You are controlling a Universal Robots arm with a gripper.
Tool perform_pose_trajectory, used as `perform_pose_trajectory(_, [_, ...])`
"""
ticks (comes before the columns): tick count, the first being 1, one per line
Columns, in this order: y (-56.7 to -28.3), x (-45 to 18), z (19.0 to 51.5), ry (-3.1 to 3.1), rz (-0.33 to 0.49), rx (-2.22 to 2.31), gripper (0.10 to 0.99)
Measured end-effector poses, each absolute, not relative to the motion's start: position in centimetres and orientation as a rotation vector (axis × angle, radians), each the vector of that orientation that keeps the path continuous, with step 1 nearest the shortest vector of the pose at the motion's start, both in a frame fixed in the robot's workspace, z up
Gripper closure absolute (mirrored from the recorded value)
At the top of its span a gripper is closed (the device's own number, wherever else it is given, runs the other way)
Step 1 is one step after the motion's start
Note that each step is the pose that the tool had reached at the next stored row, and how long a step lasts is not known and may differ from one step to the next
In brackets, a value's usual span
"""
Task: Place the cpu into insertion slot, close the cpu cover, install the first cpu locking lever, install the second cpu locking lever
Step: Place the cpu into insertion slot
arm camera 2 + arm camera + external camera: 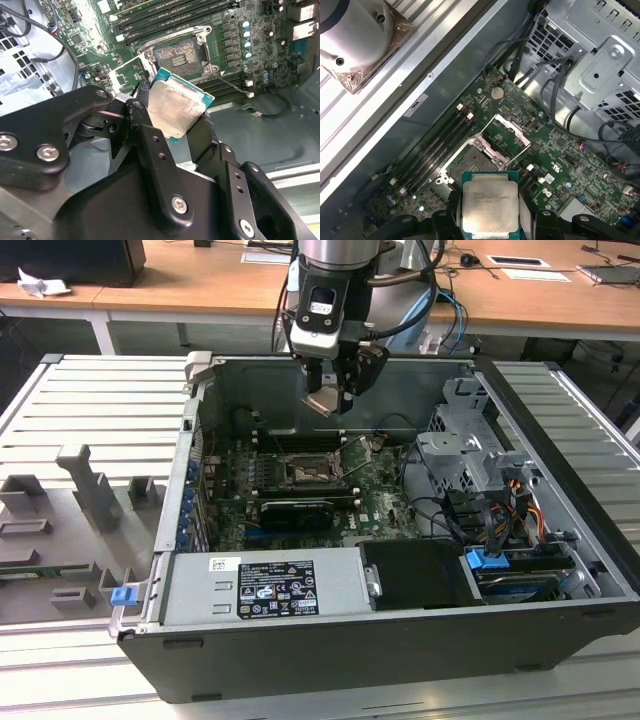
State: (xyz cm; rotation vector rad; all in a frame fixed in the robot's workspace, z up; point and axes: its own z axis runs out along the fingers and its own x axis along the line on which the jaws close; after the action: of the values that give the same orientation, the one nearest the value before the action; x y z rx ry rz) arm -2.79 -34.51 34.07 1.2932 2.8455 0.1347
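Observation:
My gripper (335, 395) hangs above the open computer case, shut on the cpu (325, 400), a small silvery-beige square chip tilted between the black fingers. Both wrist views show the cpu (177, 107) (490, 202) clamped by its edges, clear of the board. Below it, the insertion slot (180, 57) (470, 162) (305, 472) lies bare, a dark square socket with a silvery rim in the green board. The cpu cover (507, 132) (127, 75) is swung open beside the socket. A thin locking lever (235, 85) sticks out, unlatched.
Long black memory slots (165, 15) flank the socket. A black card (295, 512) sits nearer the case front, behind the silver power supply (260, 585). A metal drive cage (470, 450) with cables fills the exterior view's right. A grey fixture (90, 490) stands outside, left.

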Motion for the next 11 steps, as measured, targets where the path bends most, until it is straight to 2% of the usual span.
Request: perform_pose_trajectory(11, [-34.51, -2.80, 33.90, 2.816, 0.134, 1.351, 0.541])
